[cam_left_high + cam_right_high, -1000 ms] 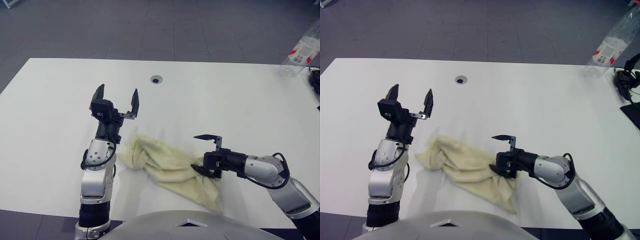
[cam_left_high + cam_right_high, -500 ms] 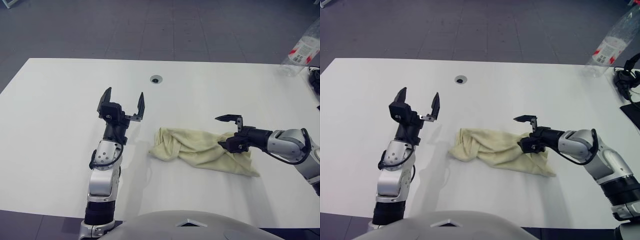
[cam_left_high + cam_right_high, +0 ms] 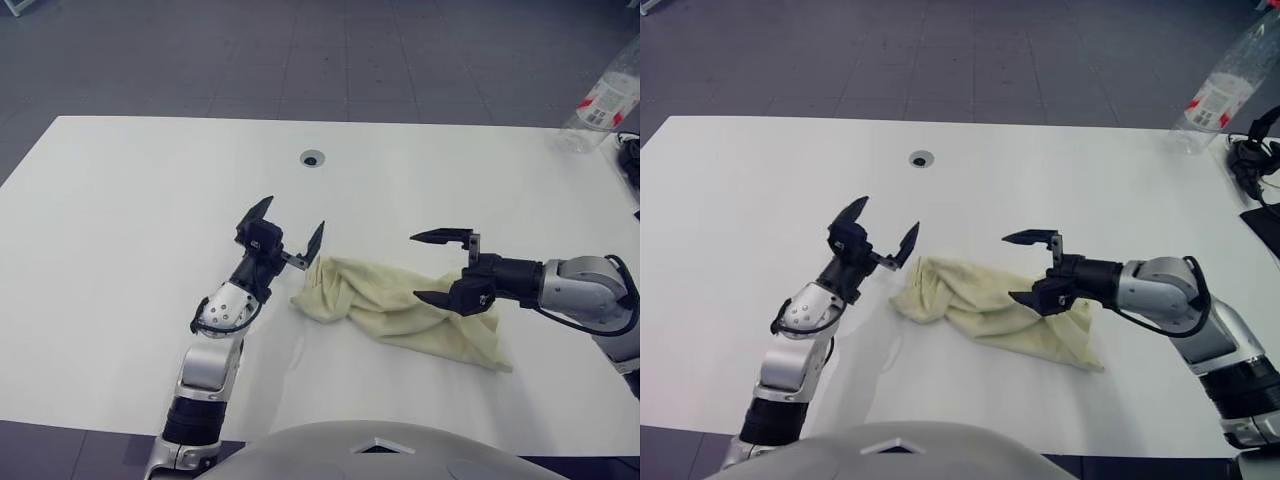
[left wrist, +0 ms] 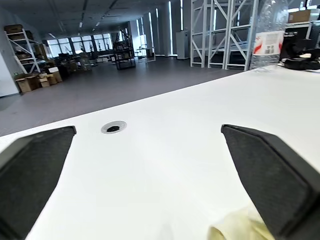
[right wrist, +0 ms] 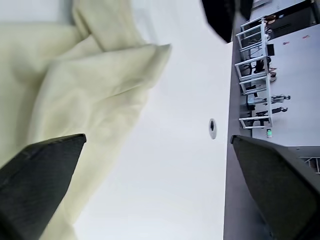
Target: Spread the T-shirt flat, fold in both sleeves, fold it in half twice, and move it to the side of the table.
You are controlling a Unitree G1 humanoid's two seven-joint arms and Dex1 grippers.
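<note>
the left arm rises from the near edge of the desk [image 3: 130,200], forearm leaning in toward the middle. its left tool [image 3: 288,222] is spread wide, fingers pointing up and away. one fingertip is just beside the crumpled end of the t-shirt [image 3: 385,305]; whether it touches i cannot tell. the right arm comes in low and level from the right side. the right tool [image 3: 417,267] is spread too, one finger above the other, gripping nothing, with its lower finger over the cloth's folds. the pale yellow t-shirt lies bunched on the desk between the two tools, trailing under and behind the right tool. beyond the left tool is a small round hole [image 3: 313,158] in the desk. far past the right tool, at the desk's far corner, is a clear plastic bottle [image 3: 603,100].
</note>
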